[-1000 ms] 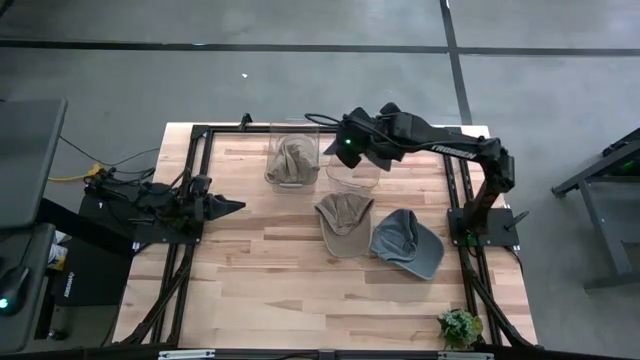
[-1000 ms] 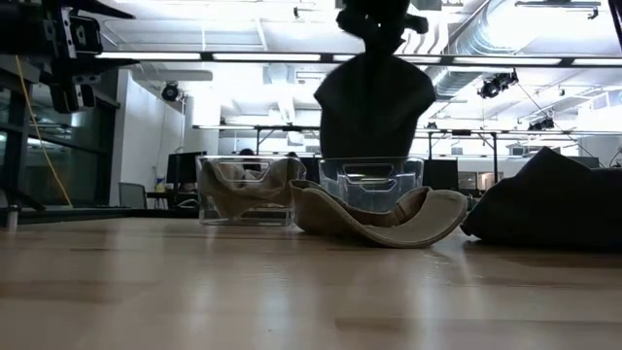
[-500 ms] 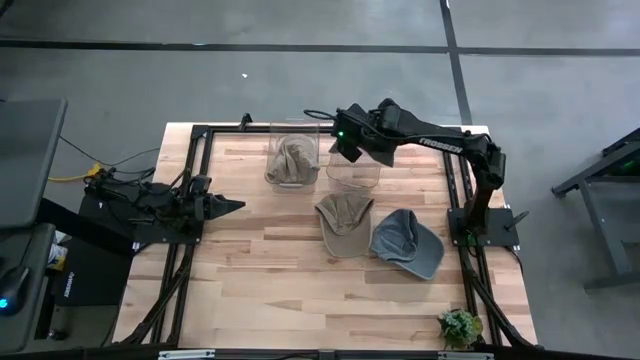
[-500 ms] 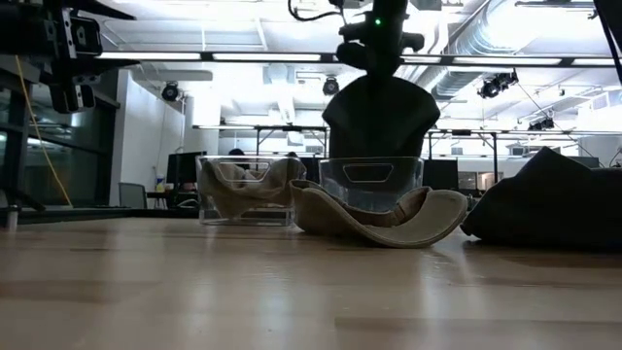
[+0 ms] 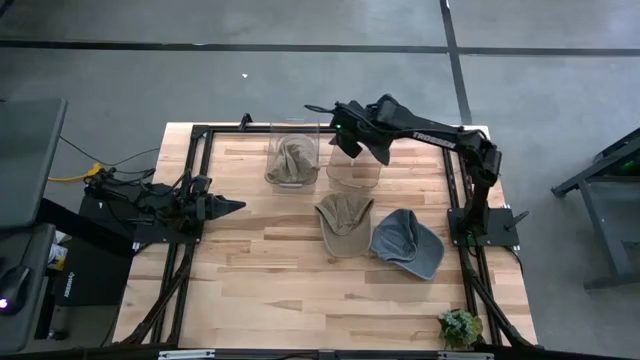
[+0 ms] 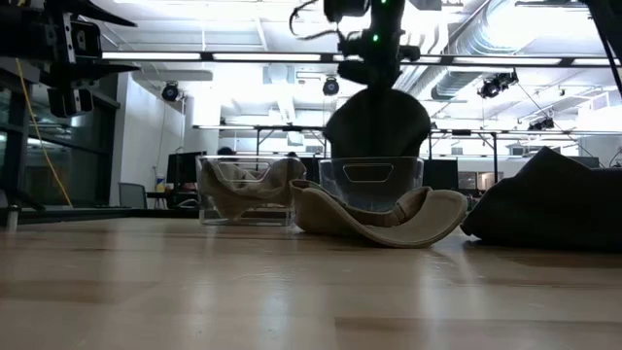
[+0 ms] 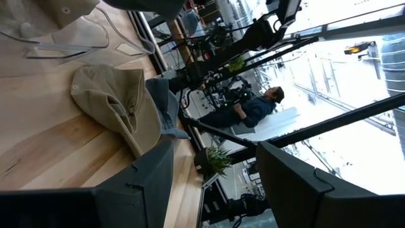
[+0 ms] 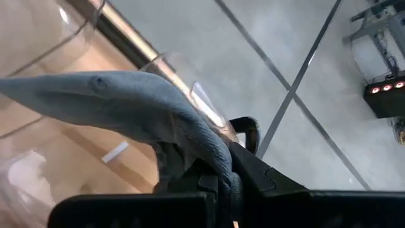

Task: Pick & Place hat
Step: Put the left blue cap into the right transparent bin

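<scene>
The wooden table carries two clear bins at its far edge; the left bin already holds a tan hat, and the right bin is seen empty. Two more hats lie flat in front of them: a tan one and a blue-grey one, touching at their edges. The dark hat is held above the right bin by the right gripper, whose fingers are clamped on a fold of its fabric; its lower edge hangs at the bin's rim in the low view. The hat is judged light and soft, drooping under its own weight; a pinch at the crown or brim edge is likely enough. The left gripper waits near the table's left side, fingers parted.
</scene>
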Controlling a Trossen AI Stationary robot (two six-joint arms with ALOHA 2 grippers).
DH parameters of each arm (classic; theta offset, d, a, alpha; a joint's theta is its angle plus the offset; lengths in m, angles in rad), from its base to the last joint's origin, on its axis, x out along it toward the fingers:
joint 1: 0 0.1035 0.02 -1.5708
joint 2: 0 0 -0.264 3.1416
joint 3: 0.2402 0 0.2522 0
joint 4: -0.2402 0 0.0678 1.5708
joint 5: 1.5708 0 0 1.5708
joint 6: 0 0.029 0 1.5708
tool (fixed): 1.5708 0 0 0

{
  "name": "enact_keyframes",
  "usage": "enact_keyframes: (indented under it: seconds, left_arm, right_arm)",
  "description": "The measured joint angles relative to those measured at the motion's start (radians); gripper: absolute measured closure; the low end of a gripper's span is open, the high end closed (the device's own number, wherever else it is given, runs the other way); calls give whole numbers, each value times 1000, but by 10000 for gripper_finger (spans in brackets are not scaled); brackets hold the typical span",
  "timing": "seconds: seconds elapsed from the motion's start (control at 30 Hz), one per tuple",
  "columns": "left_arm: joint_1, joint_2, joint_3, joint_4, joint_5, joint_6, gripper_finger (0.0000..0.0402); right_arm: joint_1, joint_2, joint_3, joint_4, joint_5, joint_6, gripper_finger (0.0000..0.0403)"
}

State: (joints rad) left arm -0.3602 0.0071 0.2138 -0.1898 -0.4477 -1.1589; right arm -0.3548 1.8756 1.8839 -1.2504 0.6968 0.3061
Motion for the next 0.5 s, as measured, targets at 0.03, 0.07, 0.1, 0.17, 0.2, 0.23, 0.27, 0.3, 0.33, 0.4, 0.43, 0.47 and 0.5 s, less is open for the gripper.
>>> enact_keyframes:
  seconds: [0.03,0.07,0.1,0.17,0.2,0.23,0.27,0.3,0.33,0.4,0.43,0.47,0.5]
  left_arm:
    - [0,0,0,0,0,0,195]
    - [0,0,0,0,0,0,195]
    - [0,0,0,0,0,0,195]
    - [0,0,0,0,0,0,195]
    - [0,0,0,0,0,-1,195]
    - [0,0,0,0,0,-1,195]
    - [0,0,0,0,0,-1,195]
    - [0,0,0,0,0,-1,195]
    - [0,0,0,0,0,-1,195]
    - [0,0,0,0,1,-1,195]
    - [0,0,0,0,1,-1,195]
    - [0,0,0,0,1,-1,195]
    - [0,0,0,0,1,-2,195]
  right_arm:
    - [0,12,0,1,0,-5,389]
    - [0,22,0,0,1,-14,389]
    - [-1,32,0,-1,3,-20,389]
    - [-2,49,0,0,6,-23,389]
    - [-4,57,0,1,7,-25,389]
    - [-6,63,0,6,5,-27,389]
    - [-9,70,0,12,5,-28,389]
    - [-12,76,0,20,6,-35,389]
    - [-13,80,0,27,6,-44,389]
    - [-17,89,0,39,26,-60,389]
    - [-19,95,0,43,33,-69,389]
    - [-20,102,0,49,37,-78,389]
    - [-24,106,0,53,38,-83,389]
